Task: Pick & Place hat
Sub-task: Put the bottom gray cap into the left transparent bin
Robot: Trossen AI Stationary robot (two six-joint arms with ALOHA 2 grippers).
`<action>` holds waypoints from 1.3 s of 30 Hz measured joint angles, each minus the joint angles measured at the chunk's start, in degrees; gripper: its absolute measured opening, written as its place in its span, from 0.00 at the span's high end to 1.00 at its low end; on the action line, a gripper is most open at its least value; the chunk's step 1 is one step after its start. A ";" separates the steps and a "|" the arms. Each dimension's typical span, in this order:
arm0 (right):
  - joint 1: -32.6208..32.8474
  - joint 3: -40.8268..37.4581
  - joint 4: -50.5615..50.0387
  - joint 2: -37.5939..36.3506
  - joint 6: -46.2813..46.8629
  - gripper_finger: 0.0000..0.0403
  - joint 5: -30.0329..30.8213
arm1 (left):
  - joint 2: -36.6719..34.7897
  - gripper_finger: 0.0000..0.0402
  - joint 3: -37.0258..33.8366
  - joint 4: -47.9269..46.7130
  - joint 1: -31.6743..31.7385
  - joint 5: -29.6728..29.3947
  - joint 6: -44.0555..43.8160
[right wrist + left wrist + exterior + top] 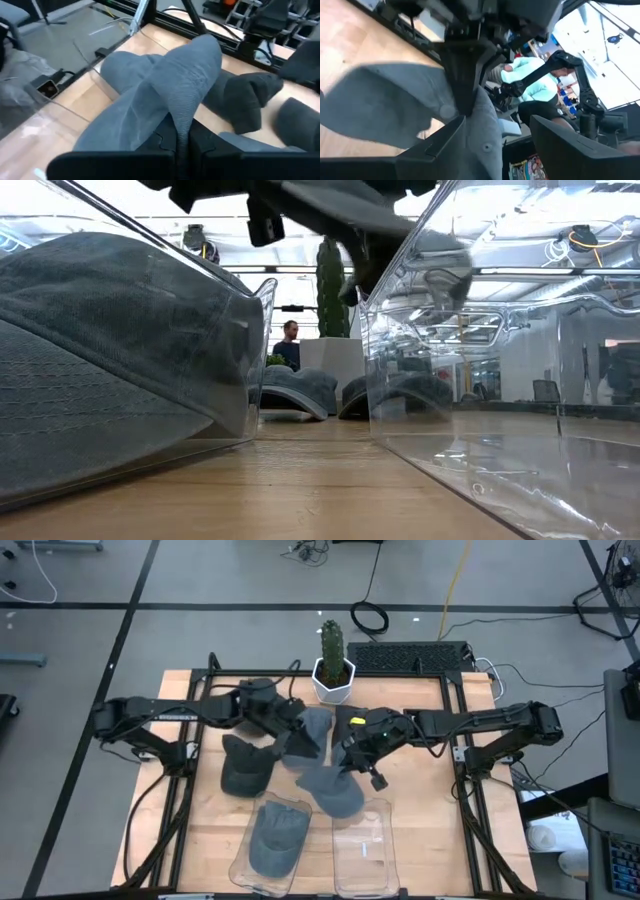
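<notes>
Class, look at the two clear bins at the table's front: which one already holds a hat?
The left clear bin: a grey hat lies inside. The right clear bin holds none.

One hat [276,838] is seen in the lower left box [243,862]. Another box [365,858] is placed just right of it.

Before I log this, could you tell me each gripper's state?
Left gripper: open, beside a grey fabric cap.
Right gripper: shut on the same grey fabric cap.
</notes>
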 joint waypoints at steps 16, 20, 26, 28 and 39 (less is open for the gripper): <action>0.32 0.35 3.07 -0.33 -5.58 1.00 8.03 | 0.48 0.42 0.61 -4.14 2.08 -2.67 -2.32; 0.35 0.35 3.02 -0.31 -5.68 1.00 8.05 | 0.48 0.42 0.57 -8.26 2.91 -2.86 -1.64; -0.11 0.35 3.07 -0.33 -6.09 1.00 8.05 | 1.66 0.42 1.85 -6.63 2.24 3.18 -4.18; -0.42 0.35 3.15 -0.33 -6.09 1.00 8.08 | 2.37 0.42 3.23 -5.68 1.21 3.51 -4.16; -0.52 0.37 3.82 -0.31 -6.01 1.00 8.01 | 3.61 0.42 8.99 -10.02 -0.27 4.44 -2.44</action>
